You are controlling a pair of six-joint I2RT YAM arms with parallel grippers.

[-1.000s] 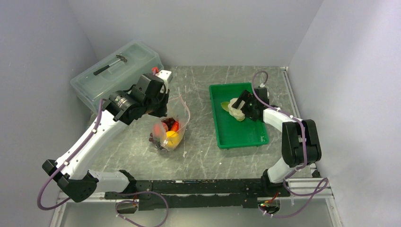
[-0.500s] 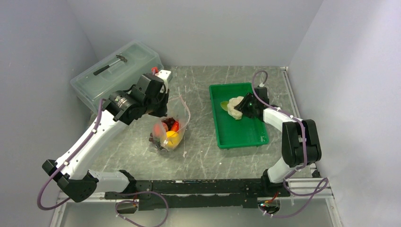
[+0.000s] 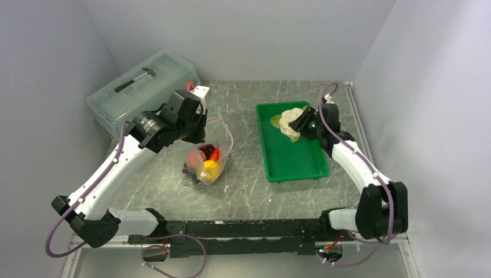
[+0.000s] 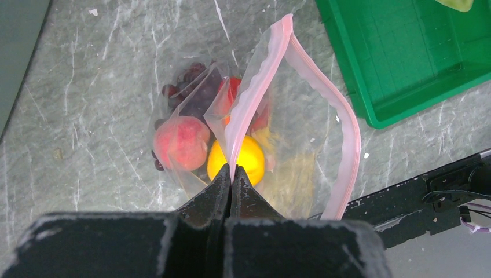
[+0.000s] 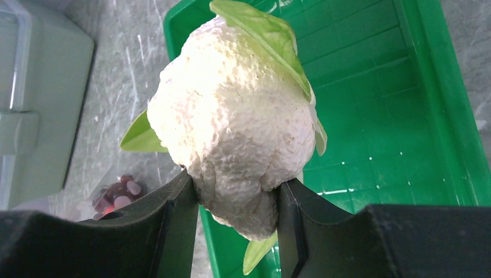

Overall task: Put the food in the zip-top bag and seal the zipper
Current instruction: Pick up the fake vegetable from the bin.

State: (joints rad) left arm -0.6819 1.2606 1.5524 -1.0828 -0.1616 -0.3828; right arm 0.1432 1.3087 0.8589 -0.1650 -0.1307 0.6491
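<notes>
**While the bag's mouth hangs open, a bulky cauliflower has to fit through it**

Although the right gripper (image 5: 234, 194) is clamped on the cauliflower (image 5: 231, 127), its two fingers bite only the narrower lower end of the white head, and most of the bulk and the green leaves stand out beyond them. The cauliflower hangs over the far end of the green tray (image 3: 292, 168), well apart from the zip-top bag (image 4: 301, 145). The left gripper (image 4: 231, 174) is pinched tight on one side of the zipper (image 4: 354, 124), lifting that pink rim so the mouth forms a slim loop. The orange (image 4: 246, 159), peach (image 4: 182, 139), grape bunch (image 4: 194, 95) and red pepper (image 4: 231, 87) lie heaped at the bag's bottom on the table.

Likely trouble:
- The head looks wide against that slim opening, so it may land on the rim and fold it shut.
- A leaf could snag on the zipper and drag the strip out of the left pinch.
- With such a low hold, the head may tip or slip out during the carry.
- Pushing down hard could shove the loose bag and roll the fruit about.
</notes>
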